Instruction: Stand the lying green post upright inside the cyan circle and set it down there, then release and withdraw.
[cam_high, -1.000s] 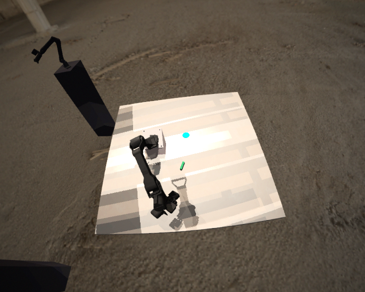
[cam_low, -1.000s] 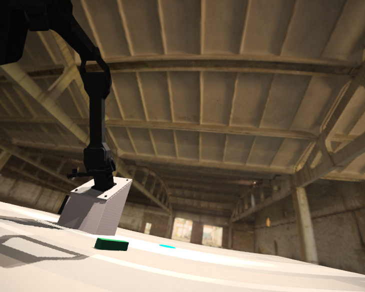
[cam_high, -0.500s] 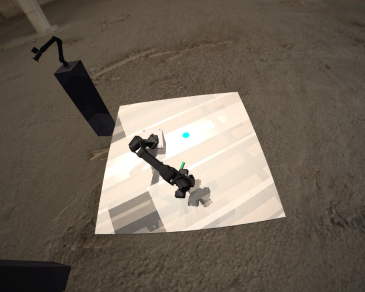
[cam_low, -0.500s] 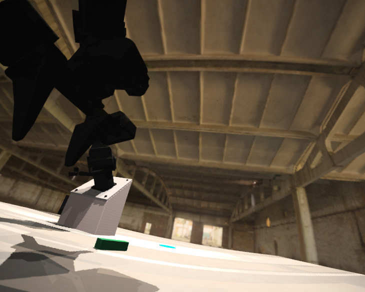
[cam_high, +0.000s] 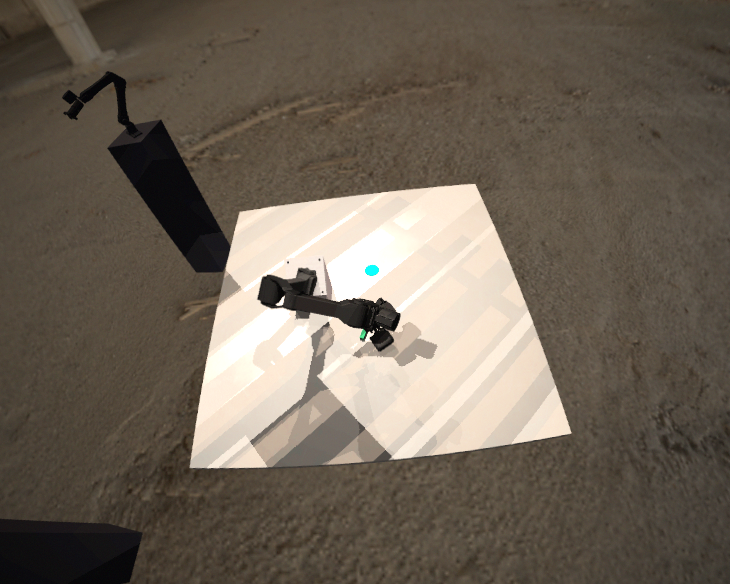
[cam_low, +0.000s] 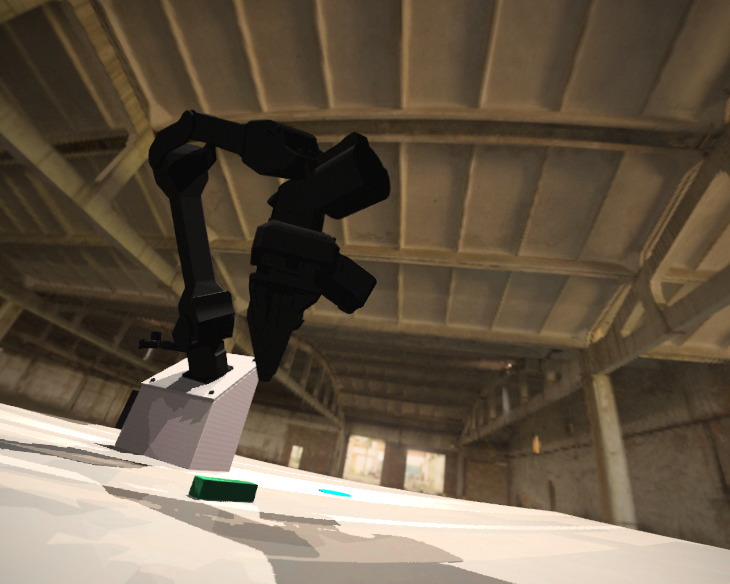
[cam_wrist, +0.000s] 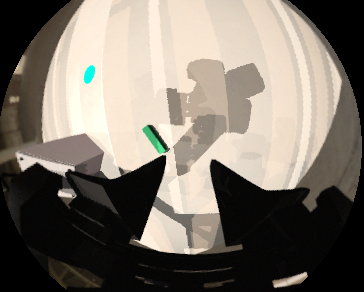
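Black small arm (cam_high: 121, 100) (cam_low: 156, 344) at far left, standing on a dark pillar (cam_high: 176, 200) (cam_low: 126, 408). Dark block (cam_high: 66, 551) at near left, partly out of frame, off the tabletop (cam_high: 487, 377) (cam_low: 426, 535) (cam_wrist: 275, 100). Next right, pale box base (cam_high: 320, 267) (cam_low: 213, 432) (cam_wrist: 75, 150) on the left part of the tabletop, screws on its top plate. Black main arm (cam_high: 319, 305) (cam_low: 191, 237) mounted on it, bent high, reaching right. Green post (cam_high: 363, 334) (cam_low: 223, 489) (cam_wrist: 154, 139) lying flat on the tabletop, right of the base and toward the near side, partly covered by the arm in the top view. Not upright, not in the circle. Cyan circle (cam_high: 372, 269) (cam_low: 334, 492) (cam_wrist: 89, 74) flat on the tabletop, farther than the post, apart from it, nothing standing on it. Pincer (cam_high: 372, 323) (cam_low: 264, 376) (cam_wrist: 188, 161) at the arm's right end, pointing down, raised above the tabletop. Its fingers are apart, partway, with nothing between them; not touching the post. Fingertips hidden in the top view. Arm's shadow (cam_high: 410, 347) (cam_wrist: 205, 85) on the tabletop, right of the post.
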